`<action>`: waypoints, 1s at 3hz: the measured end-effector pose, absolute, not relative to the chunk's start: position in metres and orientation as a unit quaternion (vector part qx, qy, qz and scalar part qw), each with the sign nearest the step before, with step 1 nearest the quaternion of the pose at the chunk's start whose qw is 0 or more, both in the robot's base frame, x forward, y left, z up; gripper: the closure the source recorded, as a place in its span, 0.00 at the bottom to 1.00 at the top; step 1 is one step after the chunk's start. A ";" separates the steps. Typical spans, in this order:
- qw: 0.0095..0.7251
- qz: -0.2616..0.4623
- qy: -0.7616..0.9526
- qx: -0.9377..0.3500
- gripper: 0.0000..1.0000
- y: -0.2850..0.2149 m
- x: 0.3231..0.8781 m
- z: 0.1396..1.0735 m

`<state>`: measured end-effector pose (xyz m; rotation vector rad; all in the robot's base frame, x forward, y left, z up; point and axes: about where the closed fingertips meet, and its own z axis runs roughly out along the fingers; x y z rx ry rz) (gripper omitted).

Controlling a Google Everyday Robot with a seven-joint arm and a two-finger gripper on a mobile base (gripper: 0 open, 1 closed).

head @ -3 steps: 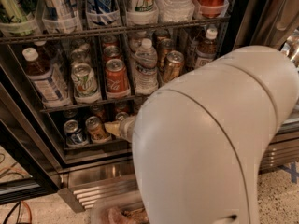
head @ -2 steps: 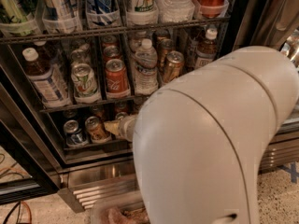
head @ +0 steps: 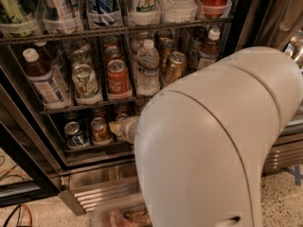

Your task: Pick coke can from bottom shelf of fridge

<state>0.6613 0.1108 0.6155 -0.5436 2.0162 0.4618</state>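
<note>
The fridge (head: 29, 141) stands open in front of me. My gripper (head: 120, 128) reaches into the bottom shelf (head: 90, 148), just right of a gold-brown can (head: 100, 129) and a blue-and-silver can (head: 75, 134). My big white arm (head: 213, 145) hides the right part of that shelf. No coke can shows clearly on the bottom shelf; whatever is at the gripper is hidden. A red coke can (head: 117, 76) stands on the rack above, between a green-and-white can (head: 85, 81) and a water bottle (head: 148, 68).
The rack above also holds a tea bottle (head: 45, 77) at the left and a tilted gold can (head: 174, 66). The top rack holds tall cans and bottles. The ribbed steel base (head: 102, 191) runs below. Cables (head: 14, 214) lie on the floor at the left.
</note>
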 end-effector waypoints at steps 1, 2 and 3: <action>0.481 0.189 0.827 -0.223 0.90 0.111 0.661 0.616; 0.477 0.193 0.829 -0.220 1.00 0.109 0.658 0.618; 0.461 0.210 0.837 -0.205 1.00 0.105 0.646 0.627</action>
